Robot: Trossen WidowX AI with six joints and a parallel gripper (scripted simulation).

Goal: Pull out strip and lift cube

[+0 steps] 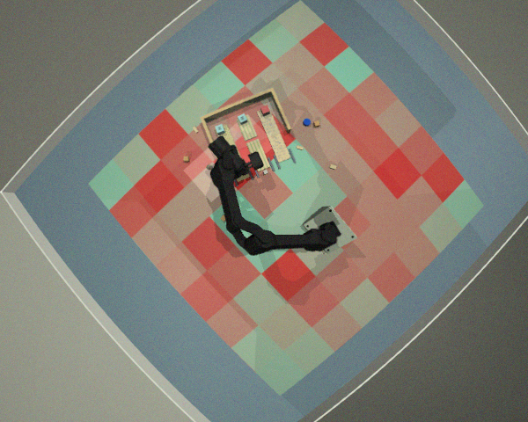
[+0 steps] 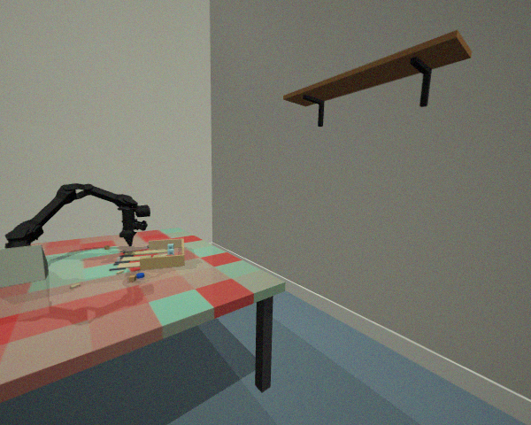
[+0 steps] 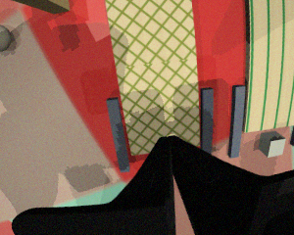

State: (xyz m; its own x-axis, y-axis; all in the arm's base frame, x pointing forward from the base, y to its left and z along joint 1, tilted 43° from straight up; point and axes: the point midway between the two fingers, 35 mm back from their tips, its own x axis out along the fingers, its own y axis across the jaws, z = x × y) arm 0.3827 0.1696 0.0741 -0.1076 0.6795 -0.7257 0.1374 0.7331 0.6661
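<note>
My gripper point(image 2: 129, 243) point(image 3: 167, 144) is shut and empty, pointing down over the near end of the cross-hatched strip point(image 3: 157, 39) point(image 1: 228, 134). A faint break in its pattern crosses this strip in the wrist view. The green-lined middle strip point(image 1: 258, 154) point(image 3: 274, 64) shows a gap between two pieces in the top view. The speckled right strip point(image 1: 275, 136) looks continuous there. A pale blue cube point(image 1: 219, 129) with a dark mark is at the cross-hatched strip's far end, another marked blue cube point(image 1: 242, 118) at the middle one's, a red cube point(image 1: 265, 110) at the right one's. The arm hides part of the left strip.
A low wooden wall point(image 1: 237, 105) point(image 2: 163, 261) surrounds the far ends on three sides. Grey rails point(image 3: 119, 137) point(image 3: 207, 117) flank the near strip ends. A small whitish cube point(image 3: 275, 147), grey ball point(image 3: 0, 37), blue cylinder point(image 1: 306, 121) point(image 2: 140, 275) and wooden block point(image 1: 186, 158) lie around.
</note>
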